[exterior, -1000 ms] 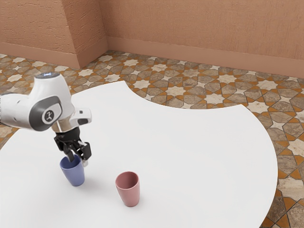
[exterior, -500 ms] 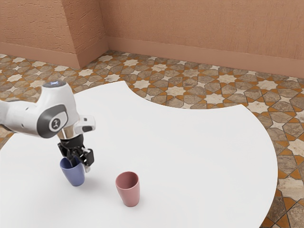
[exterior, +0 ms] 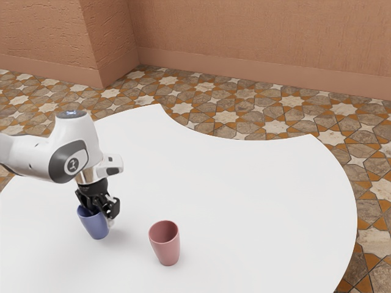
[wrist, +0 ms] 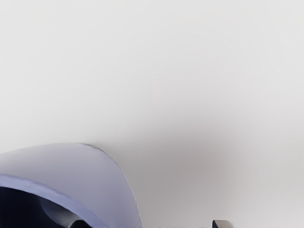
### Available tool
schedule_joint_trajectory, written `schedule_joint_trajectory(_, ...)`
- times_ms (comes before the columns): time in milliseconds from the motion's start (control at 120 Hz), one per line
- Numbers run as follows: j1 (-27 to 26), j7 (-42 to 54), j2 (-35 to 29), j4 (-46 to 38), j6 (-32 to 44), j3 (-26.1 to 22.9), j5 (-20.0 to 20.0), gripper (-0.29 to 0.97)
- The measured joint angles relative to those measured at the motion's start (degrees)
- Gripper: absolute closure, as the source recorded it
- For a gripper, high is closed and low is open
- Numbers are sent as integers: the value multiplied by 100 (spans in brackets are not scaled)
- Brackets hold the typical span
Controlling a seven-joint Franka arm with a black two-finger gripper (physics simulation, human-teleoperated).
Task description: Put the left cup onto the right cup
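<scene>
Can make out only part of the blue cup (wrist: 66, 180) directly under the gripper (exterior: 99, 210) in the wrist view: blurred wall and rim, the rest cut off at the edge. In the exterior view, cannot see the rim behind the gripper or judge contact there. Cannot follow the arm (exterior: 30, 160) past that view's left edge.

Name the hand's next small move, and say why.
Probably close the hand on the blue cup, gripping its wall. Its fingers look open astride the rim, one inside, one outside, and the cup sits on the table, apart from the pink cup it must go onto.
</scene>
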Motion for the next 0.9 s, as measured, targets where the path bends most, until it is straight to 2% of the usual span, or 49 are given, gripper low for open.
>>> schedule_joint_trajectory(150, 0, 2, 5, -2, 9, 0, 0, 63)
schedule_joint_trajectory(317, 1, 2, 1, -2, 15, -1, 9, 73)
schedule_joint_trajectory(508, 10, -32, -3, -2, 21, -2, 44, 78)
schedule_joint_trajectory(900, -3, -80, -372, -2, -36, -2, 67, 78)
